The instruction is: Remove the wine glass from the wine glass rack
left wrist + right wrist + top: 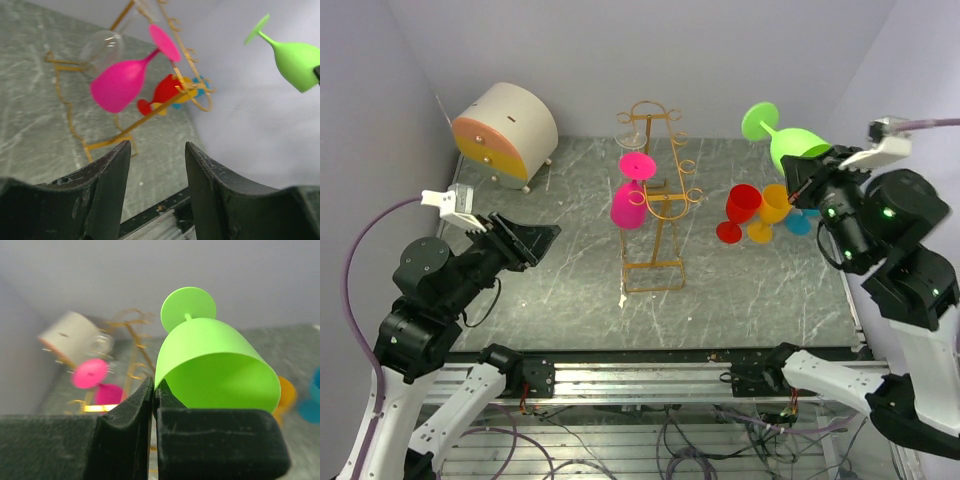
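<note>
Right gripper [154, 390]: fingers clamped together on the rim of the green wine glass [215, 365]. Glass lime-green, opaque, glossy, tilted with its round foot uppermost. Held in the air at the right edge of the table [760, 290], well apart from the wine glass rack [655, 200]. Left gripper [156, 165]: fingers apart, nothing between. Rack of thin golden wire, mid-table, with a pink glass [630, 200] and a clear glass [102, 47] hanging on it.

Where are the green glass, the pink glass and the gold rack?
green glass [215, 367]: right wrist view, its bowl.
pink glass [120, 85]: left wrist view, its bowl.
gold rack [653, 290]: top external view, base frame.
</note>
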